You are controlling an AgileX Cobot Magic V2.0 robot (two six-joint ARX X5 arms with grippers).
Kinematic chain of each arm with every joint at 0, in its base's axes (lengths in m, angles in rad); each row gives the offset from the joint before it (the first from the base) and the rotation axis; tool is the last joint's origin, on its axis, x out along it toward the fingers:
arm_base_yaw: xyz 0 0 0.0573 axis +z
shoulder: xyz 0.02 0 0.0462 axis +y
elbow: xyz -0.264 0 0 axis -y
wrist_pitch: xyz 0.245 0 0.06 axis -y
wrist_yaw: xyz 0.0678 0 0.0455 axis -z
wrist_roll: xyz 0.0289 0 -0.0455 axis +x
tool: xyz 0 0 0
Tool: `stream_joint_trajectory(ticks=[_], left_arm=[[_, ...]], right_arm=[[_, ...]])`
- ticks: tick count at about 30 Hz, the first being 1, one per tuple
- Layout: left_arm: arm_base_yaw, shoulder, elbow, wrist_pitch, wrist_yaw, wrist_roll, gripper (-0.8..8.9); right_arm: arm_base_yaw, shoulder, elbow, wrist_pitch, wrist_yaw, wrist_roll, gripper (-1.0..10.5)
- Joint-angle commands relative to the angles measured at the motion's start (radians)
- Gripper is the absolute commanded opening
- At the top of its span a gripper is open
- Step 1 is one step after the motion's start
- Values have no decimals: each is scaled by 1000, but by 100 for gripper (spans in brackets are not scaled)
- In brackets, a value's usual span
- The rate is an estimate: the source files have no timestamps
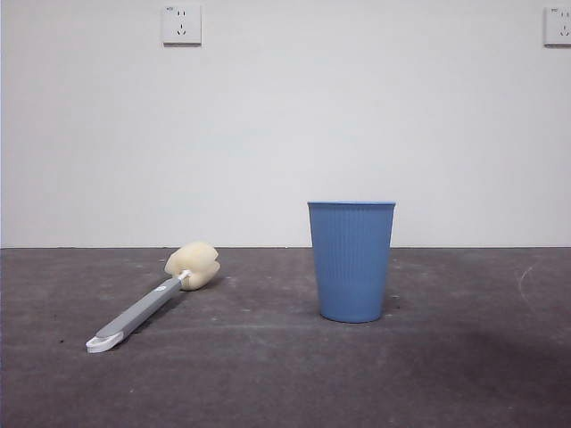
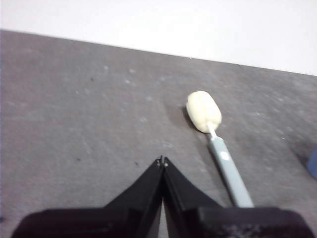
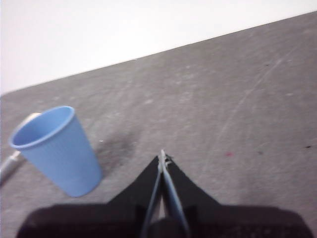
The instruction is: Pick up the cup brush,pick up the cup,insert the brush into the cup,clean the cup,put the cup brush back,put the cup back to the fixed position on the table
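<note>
The cup brush [image 1: 152, 303] lies flat on the table [image 1: 268, 383] at the left of the front view, sponge head toward the wall, well apart from the cup [image 1: 351, 260], which stands upright to its right. The left gripper [image 2: 162, 161] hovers near the brush handle, jaws pressed together and empty. The right gripper [image 3: 162, 157], likewise closed on nothing, hangs beside the cup.

A: Where do the cameras sit?
B: Front view looks level across the table [image 1: 285, 383] toward a wall. Each wrist view looks down from above the table.
A: Any overlap?
B: All show the cup [image 1: 351, 260]; brush [image 2: 218, 144] too.
</note>
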Motion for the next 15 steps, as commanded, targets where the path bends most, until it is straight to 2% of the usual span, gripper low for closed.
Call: stream_joint_trajectory(ticks=[1,6,9,12,15], left_arm=[[2,-2,62,-33,11,-27,-6],[2,18,190,-148,14,-54,-6],[2,48,271,-207,64,-92,-6],[2,90,361,-278,89,-93,-6],[2,149,458,-368,100,-72,-6]], right_arm=[[1,8,22,9,-13,62,-12],[1,64,113,5,-65,71,-12],[2,130,193,-22,-116,68,-12],[2,206,288,-93,-152,38,-12],[2,297,398,-190,-210,-22,-12]])
